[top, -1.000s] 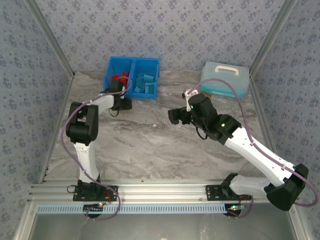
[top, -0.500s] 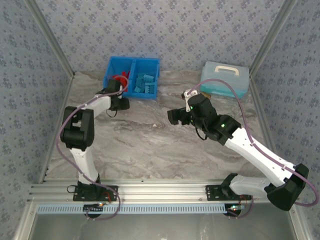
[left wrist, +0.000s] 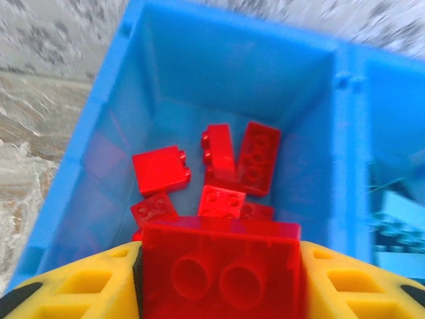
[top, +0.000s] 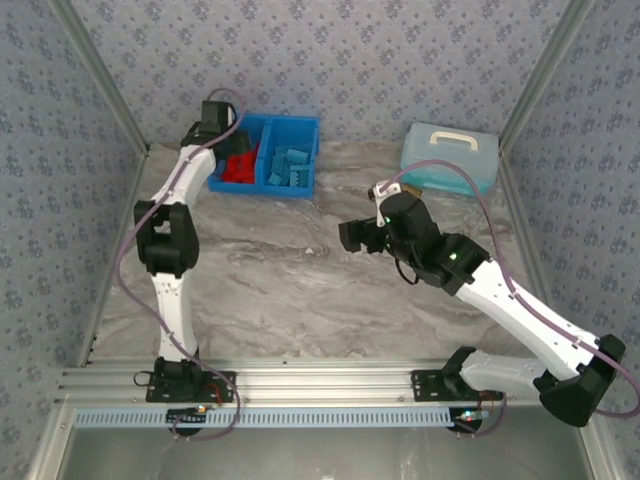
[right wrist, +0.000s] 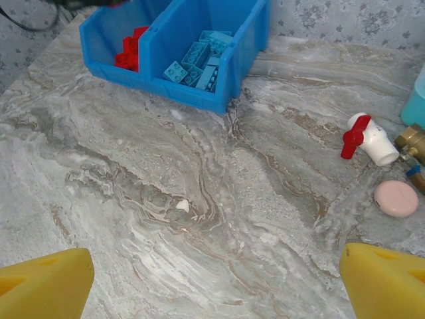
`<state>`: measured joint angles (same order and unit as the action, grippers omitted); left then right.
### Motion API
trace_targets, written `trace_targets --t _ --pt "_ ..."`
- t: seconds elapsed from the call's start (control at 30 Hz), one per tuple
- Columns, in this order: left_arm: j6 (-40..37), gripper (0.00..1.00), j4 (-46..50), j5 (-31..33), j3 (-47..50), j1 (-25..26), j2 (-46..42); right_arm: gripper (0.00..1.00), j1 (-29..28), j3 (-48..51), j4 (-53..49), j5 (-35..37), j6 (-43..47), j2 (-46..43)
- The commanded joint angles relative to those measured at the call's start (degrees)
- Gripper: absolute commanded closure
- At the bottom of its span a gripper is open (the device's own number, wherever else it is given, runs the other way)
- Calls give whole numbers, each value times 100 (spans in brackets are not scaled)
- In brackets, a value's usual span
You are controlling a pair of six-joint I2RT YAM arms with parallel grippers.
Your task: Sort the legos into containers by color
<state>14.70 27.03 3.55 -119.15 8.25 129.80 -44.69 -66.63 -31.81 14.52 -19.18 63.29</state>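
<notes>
My left gripper is shut on a red lego, which fills the gap between the yellow fingers. It hangs over the left compartment of the blue bin, where several red legos lie. From above, the left gripper is at the bin's back left corner. Light blue legos fill the right compartment. My right gripper stands open over bare table at mid-table.
A pale teal lidded box stands at the back right. A red-and-white valve, a pink disc and a brass fitting lie on the table in front of it. Patterned walls close in the sides.
My left gripper has moved from the table just in front of the bin to above the left compartment. The right arm has barely shifted.
</notes>
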Motion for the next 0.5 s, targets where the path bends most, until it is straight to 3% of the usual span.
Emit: trace_targets --t 0.0,0.1,0.2,0.47 --pt "-190 47 489 90 -609 25 369 2 -45 -44 -230 263 -172 -235" --pt "-191 31 477 -156 -685 25 332 2 -40 76 -409 472 -189 -361" --pt "-105 20 47 -358 -102 25 -258 2 11 297 -514 698 -252 -503" --pt "437 4 -1737 -412 3457 100 -3407 0 608 1530 -91 1949 -316 -1148"
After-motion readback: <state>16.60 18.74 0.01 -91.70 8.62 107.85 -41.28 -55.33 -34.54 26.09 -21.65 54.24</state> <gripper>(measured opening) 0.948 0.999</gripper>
